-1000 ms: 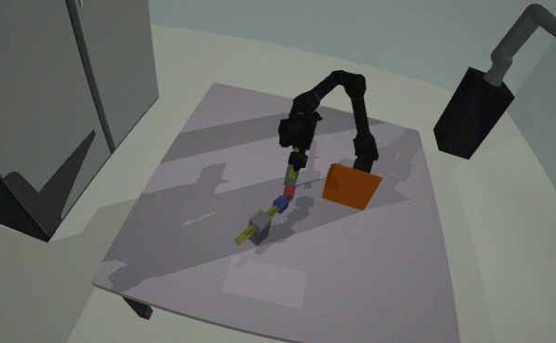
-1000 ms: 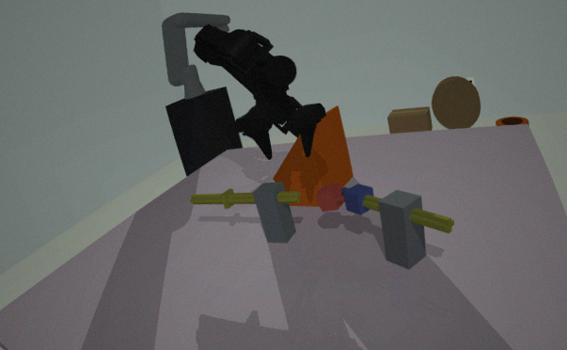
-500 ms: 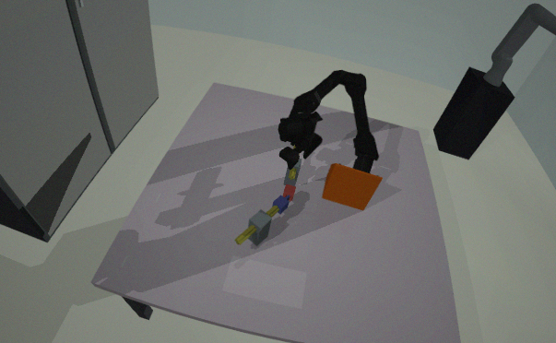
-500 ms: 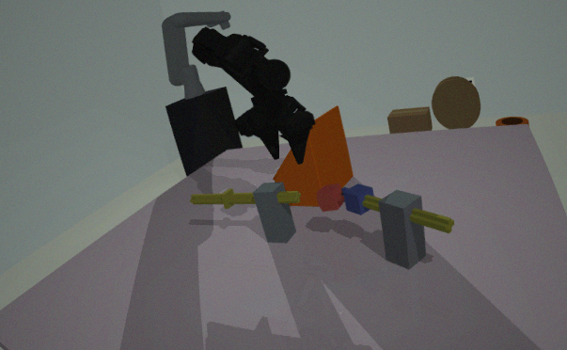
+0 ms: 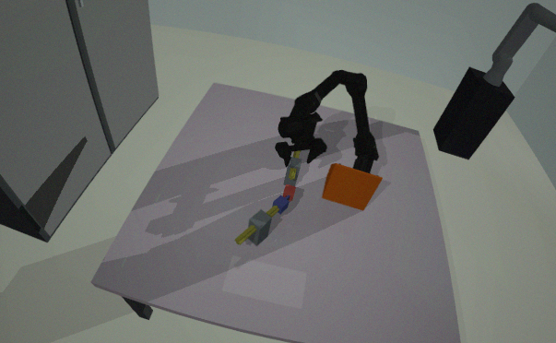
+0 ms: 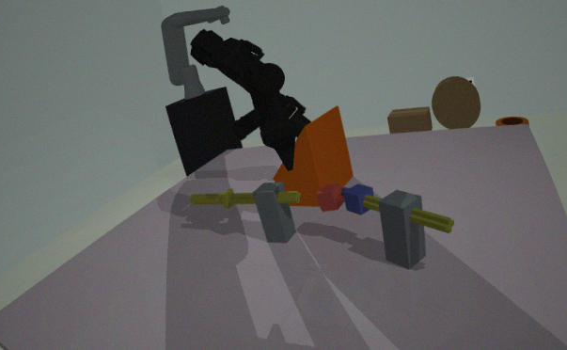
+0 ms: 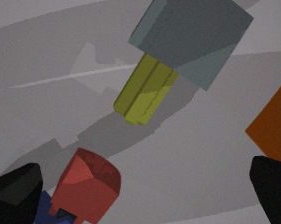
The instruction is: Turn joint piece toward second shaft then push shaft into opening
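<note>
Top: claw (image 5: 301,151) spread wide, nothing in it, hanging near the red joint piece, the yellow bar not between its fingers. Whether it touches the bar can't be told from here. Down the line: grey sliding block (image 5: 291,173), red joint piece (image 5: 289,192), blue hinge block (image 5: 281,203), then the fixed shaft (image 5: 246,234) through the fixed block (image 5: 260,227). Orange wedge (image 5: 351,186) sits just right of the chain, arm rising behind it. All on the lilac table (image 5: 195,138).

Exterior: arm bends down in front of the orange wedge's left edge, claw tips mostly lost against it. Sliding shaft's near tip pokes out of its block, a short gap from the red joint piece, not touching. Red piece sits tight against the blue hinge block; fixed shaft carries on right through the taller grey block. The two shafts meet at a shallow angle.

Wrist: black fingers at the lower corners, far apart, empty. Red joint piece lies low left, just beside the left finger, apart from it. It's a rounded red box, hinged to the blue block below it. Yellow shaft tip points down toward it, clear gap between.
</note>
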Robot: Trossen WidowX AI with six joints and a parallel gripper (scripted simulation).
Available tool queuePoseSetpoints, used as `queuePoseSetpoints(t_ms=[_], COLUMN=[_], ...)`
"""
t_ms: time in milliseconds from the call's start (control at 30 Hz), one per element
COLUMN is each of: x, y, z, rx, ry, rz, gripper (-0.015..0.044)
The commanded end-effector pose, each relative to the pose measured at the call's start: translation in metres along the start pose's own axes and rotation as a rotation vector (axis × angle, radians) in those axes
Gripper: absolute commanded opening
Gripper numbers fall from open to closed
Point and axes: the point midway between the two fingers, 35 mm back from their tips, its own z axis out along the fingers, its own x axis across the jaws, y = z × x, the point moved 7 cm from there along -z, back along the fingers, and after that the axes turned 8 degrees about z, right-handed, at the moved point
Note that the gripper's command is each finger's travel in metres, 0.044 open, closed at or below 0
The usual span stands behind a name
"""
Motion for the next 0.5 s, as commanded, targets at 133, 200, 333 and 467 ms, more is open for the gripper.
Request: queuePoseSetpoints(t_ms=[133, 200, 333, 467], x=[-0.0019, -0.0022, -0.0029, -0.0036], y=[0.0034, 0.004, 0.0053, 0.0065], z=[0.0036, 0.0044, 0.006, 0.0076], rx=[0.024, 0.029, 0.039, 0.05], ry=[0.006, 0.007, 0.008, 0.008], rz=[0.26, 0.326, 0.456, 0.581], gripper=[0.044, 0.044, 0.044, 0.044])
